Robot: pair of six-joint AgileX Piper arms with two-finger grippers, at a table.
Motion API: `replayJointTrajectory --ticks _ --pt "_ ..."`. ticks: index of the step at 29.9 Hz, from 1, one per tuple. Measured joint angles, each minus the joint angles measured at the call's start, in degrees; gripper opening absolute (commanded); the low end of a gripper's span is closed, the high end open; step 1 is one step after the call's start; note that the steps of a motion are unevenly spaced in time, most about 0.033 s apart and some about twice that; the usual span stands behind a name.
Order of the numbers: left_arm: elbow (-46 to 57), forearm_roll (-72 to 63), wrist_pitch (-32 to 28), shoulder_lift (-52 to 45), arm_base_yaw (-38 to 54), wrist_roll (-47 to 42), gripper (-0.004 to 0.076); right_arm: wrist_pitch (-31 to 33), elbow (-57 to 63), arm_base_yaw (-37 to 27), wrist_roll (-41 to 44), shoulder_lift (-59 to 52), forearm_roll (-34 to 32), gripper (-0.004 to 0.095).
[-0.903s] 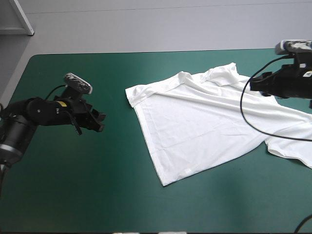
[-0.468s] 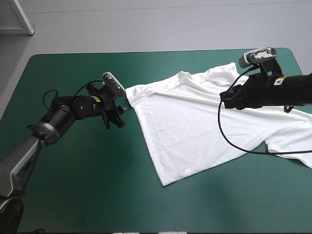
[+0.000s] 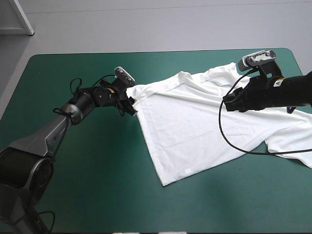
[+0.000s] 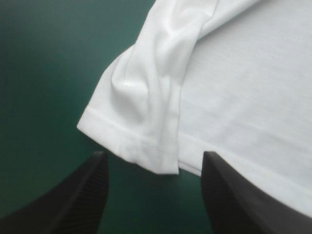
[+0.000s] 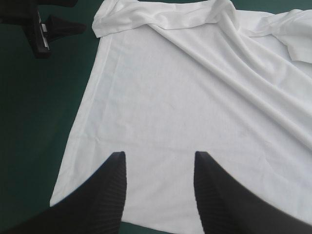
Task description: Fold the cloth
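Left gripper (image 4: 155,155) open wide, black fingers well apart, nothing held, low over the table just left of its middle toward the far edge; folded bottom hem corner just ahead of the fingertips and partly in the gap between them, contact with the cloth impossible to judge. Right gripper (image 5: 158,155) likewise open, empty, poised above the white fabric on the right half of the table, no cloth pinched. Teal-green cover (image 3: 73,185) bare along the near edge and the whole left side. T-shirt (image 3: 195,126) spread mostly flat and askew, from the middle of the table out to its right edge, collar end toward the right edge, hem corner (image 3: 165,183) toward the near edge. Long raised crease (image 3: 234,105) slanting across the body from the far side toward the right edge. One hem corner doubled over itself at the left gripper, toward the table's left; one sleeve (image 3: 292,141) flat near the right edge. Left gripper also visible from the right wrist, farther off, beside that doubled hem corner.
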Motion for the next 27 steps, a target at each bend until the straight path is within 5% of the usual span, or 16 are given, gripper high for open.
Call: replayJointTrajectory --ticks 17,27 --pt "-9.8 1.9 13.4 8.8 0.0 -4.7 0.046 -0.2 0.0 0.2 0.1 0.0 -0.2 0.0418" --pt "-14.2 0.6 12.7 12.3 0.0 -5.1 0.0459 -0.4 0.0 0.2 1.8 0.0 1.2 0.0418"
